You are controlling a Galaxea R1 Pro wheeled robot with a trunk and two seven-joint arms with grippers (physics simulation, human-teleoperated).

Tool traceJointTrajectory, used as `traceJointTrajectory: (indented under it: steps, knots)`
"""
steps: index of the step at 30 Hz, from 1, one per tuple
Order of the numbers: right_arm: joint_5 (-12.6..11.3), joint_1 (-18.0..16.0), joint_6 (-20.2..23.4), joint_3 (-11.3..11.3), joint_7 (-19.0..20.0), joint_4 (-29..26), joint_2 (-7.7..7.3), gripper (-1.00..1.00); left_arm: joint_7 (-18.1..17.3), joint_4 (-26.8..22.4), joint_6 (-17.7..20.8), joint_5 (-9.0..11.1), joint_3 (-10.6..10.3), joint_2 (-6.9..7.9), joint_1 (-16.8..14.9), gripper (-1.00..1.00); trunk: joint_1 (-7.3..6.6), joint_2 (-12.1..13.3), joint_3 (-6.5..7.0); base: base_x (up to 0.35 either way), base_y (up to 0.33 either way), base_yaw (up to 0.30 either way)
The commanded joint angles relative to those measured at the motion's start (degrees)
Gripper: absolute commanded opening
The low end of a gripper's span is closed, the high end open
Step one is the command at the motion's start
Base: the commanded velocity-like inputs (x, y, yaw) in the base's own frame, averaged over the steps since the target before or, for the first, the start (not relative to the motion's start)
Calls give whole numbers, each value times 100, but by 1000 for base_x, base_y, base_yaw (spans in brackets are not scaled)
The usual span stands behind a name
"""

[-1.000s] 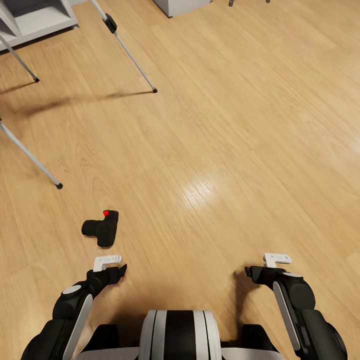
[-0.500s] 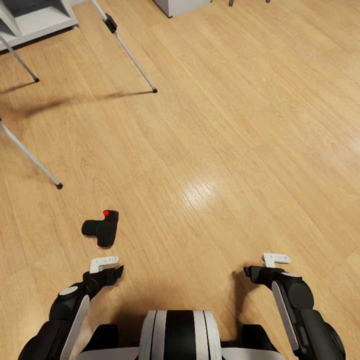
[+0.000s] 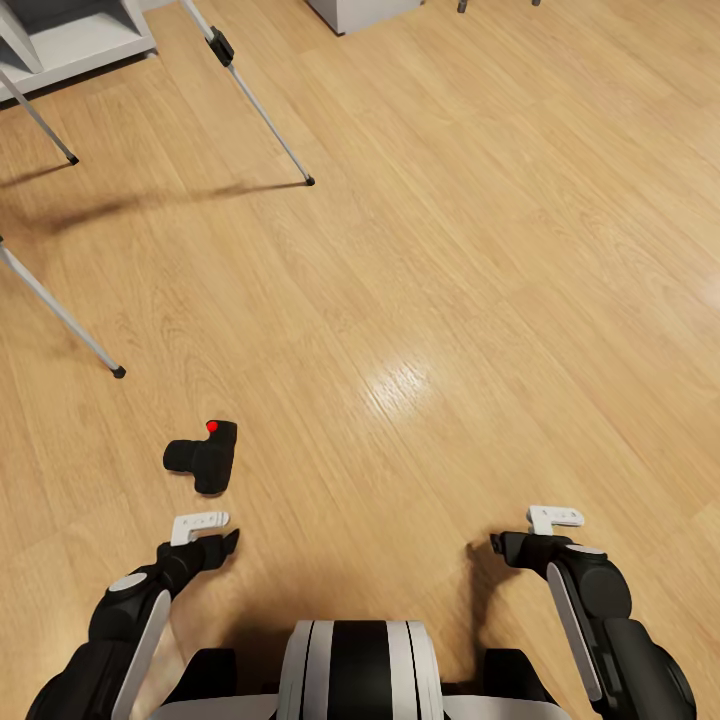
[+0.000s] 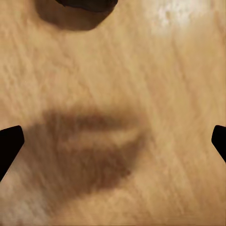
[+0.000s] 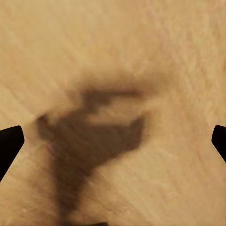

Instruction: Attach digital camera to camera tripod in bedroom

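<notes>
The digital camera (image 3: 204,460), black with a red dot, lies on the light wood floor at the lower left of the head view. My left gripper (image 3: 210,537) hovers just short of it, open and empty. In the left wrist view its dark fingertips (image 4: 9,143) stand far apart, and the camera's dark edge (image 4: 87,4) shows beyond them. My right gripper (image 3: 535,532) hangs open over bare floor at the lower right, fingertips (image 5: 10,141) wide apart. Three silver legs of the camera tripod (image 3: 258,105) stand at the upper left; its head is out of view.
A white cube shelf (image 3: 80,35) sits at the top left behind the tripod legs. A grey furniture base (image 3: 360,12) is at the top middle. Wide plank floor (image 3: 480,280) stretches to the right.
My left gripper has drifted a little to the left. The camera, the tripod legs and the right gripper have stayed put.
</notes>
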Motion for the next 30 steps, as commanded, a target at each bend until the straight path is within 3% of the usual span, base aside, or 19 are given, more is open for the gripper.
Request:
traceJointTrajectory:
  steps: [1,5,18,23,24,30]
  knots:
    - [3,-2,27,6,-13,-5,-2,100,-6,-6,15,52,8,4,-1,100,-1,-1,-3,0,0,0]
    - [1,-2,27,14,-11,-5,-1,100,-21,-2,-103,44,12,67,-2,100,-1,-1,-3,0,0,0]
    - [7,-2,21,28,-15,-5,-3,100,-51,341,-520,53,-15,483,0,100,-1,-1,-3,0,0,0]
    - [8,-2,13,29,-30,-5,-2,100,-46,367,-681,46,-31,450,0,100,-1,-1,-3,0,0,0]
    - [8,-2,12,29,-33,-5,-2,100,-41,368,-1004,46,-34,442,0,100,-1,-1,-3,0,0,0]
    - [8,-2,10,29,-43,-5,2,100,-23,332,-925,45,-53,400,0,100,-1,-1,-3,0,0,0]
